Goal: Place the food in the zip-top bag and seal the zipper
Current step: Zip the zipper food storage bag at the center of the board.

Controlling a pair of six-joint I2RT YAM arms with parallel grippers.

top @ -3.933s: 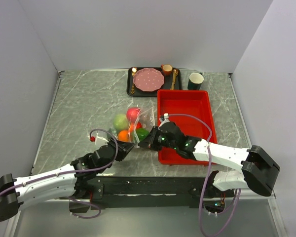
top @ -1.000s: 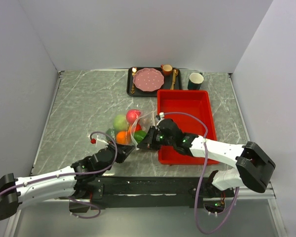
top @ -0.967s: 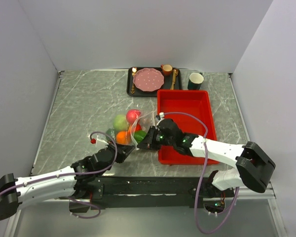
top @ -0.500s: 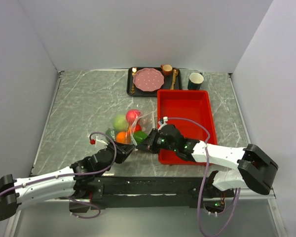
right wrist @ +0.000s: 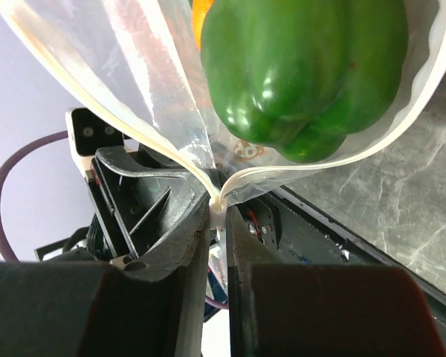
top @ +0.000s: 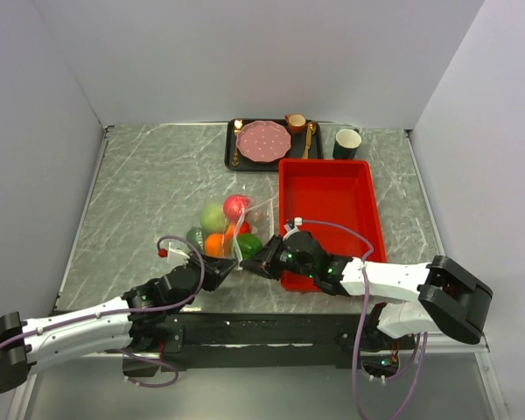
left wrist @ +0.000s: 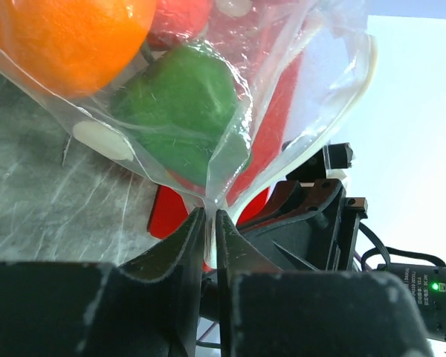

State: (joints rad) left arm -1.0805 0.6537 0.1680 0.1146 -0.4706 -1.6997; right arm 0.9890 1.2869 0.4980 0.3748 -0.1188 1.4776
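Note:
The clear zip-top bag [top: 255, 213] lies mid-table holding the food: pale cabbage [top: 213, 215], red apple [top: 236, 206], orange [top: 214, 242] and green pepper [top: 249, 245]. My left gripper [top: 224, 267] sits at the bag's near edge. In the left wrist view its jaws [left wrist: 210, 214] are shut on a fold of bag film just below the pepper [left wrist: 182, 111] and orange [left wrist: 67, 37]. My right gripper [top: 248, 264] faces it closely. In the right wrist view, that gripper [right wrist: 218, 207] is shut on the white zipper [right wrist: 171, 160], where both strips meet below the pepper [right wrist: 305, 67].
A red tray [top: 328, 164] stands right of the bag, under my right arm. At the back, a black tray [top: 231, 159] carries a pink plate [top: 262, 141], spoons and an orange cup [top: 296, 122]. A dark cup [top: 347, 143] stands beside it.
My right gripper has slid toward the table's near edge and a little left, drawing the bag's mouth with it. The left gripper shifted slightly at the bag's near corner.

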